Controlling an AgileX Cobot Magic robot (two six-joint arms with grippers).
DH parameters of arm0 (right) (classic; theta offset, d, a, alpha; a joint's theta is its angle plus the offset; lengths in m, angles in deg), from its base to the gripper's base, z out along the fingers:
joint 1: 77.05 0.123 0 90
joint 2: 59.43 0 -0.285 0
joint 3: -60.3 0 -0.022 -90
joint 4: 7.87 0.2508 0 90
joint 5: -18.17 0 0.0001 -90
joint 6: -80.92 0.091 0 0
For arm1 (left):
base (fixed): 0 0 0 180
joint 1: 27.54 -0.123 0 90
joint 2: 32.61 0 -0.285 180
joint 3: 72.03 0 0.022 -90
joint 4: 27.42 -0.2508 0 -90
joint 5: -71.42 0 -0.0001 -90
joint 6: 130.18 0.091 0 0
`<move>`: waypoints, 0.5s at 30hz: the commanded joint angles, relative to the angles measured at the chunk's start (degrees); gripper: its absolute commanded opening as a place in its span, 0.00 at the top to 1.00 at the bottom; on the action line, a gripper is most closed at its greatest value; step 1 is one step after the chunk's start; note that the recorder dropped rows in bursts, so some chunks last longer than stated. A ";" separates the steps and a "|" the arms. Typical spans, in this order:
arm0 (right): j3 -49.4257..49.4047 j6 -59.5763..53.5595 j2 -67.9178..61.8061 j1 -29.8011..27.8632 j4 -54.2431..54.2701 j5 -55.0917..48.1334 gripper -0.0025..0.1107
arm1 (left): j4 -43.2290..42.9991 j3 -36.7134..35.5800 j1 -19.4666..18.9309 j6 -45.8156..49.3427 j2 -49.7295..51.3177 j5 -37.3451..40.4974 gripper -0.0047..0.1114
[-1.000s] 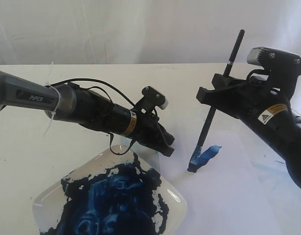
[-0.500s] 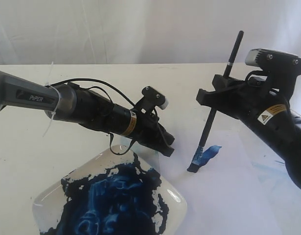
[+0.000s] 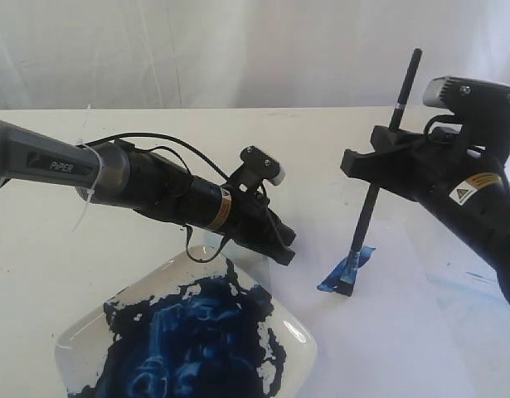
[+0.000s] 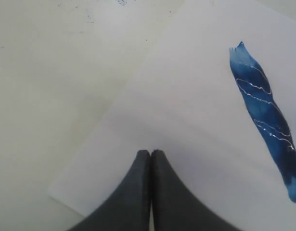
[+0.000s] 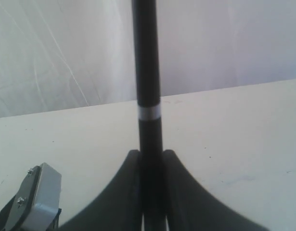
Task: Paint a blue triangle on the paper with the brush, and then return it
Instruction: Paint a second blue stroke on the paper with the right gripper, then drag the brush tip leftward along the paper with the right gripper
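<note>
In the exterior view, a cream tabletop (image 3: 39, 249) runs back to a white draped cloth (image 3: 196, 50) that closes off the room. Near the front edge sits an opaque cream dish (image 3: 76, 336) smeared with dark blue paint. The paper (image 3: 387, 340), white with a faint lilac cast, lies to the right of the dish. The left gripper (image 3: 281, 249) hangs low over the dish's far edge. The right gripper (image 3: 362, 162) clamps the brush (image 3: 366, 220) partway up its thin black handle. The brush stands almost upright, its top leaning slightly right. Its blue-stained bristles press on the paper at the near end of a short blue stroke (image 3: 354, 259).

In the left wrist view, the tabletop (image 4: 56, 96) shows faint specks, and the paper (image 4: 186, 120) lies matte and flat on it, one corner close to the camera. The blue stroke (image 4: 265, 125) is a single thick mid-blue band, streaked with thin wavy white lines. The left gripper (image 4: 150, 154) has its dark tips pressed together with nothing between them, well apart from the stroke.

In the right wrist view, the cloth (image 5: 56, 57) and tabletop (image 5: 234, 134) fill the background. The brush (image 5: 147, 72) rises straight out of the right gripper (image 5: 150, 161), gripped tightly on both sides. A narrow silver band rings the handle just above the grip.
</note>
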 commanded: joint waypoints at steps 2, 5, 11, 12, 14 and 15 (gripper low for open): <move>-0.18 -1.23 1.69 0.08 0.56 -0.92 0.98 | -0.58 0.08 0.42 -0.03 0.09 0.31 0.96; -0.18 -1.23 2.67 0.08 0.56 1.14 0.98 | -0.58 0.08 0.42 -0.03 0.09 0.31 0.96; -0.08 2.29 2.26 0.08 0.24 2.62 0.98 | -0.58 0.08 0.42 -0.03 0.09 0.31 0.96; -0.08 2.81 1.87 0.08 0.12 2.74 0.98 | -0.58 0.08 0.42 -0.03 0.09 0.31 0.96; -0.08 3.78 1.06 0.08 0.12 3.01 0.98 | -0.58 0.08 0.42 -0.03 0.09 0.31 0.96; -0.08 4.20 0.74 0.08 0.12 3.13 0.98 | -0.58 0.08 0.42 -0.03 0.09 0.31 0.96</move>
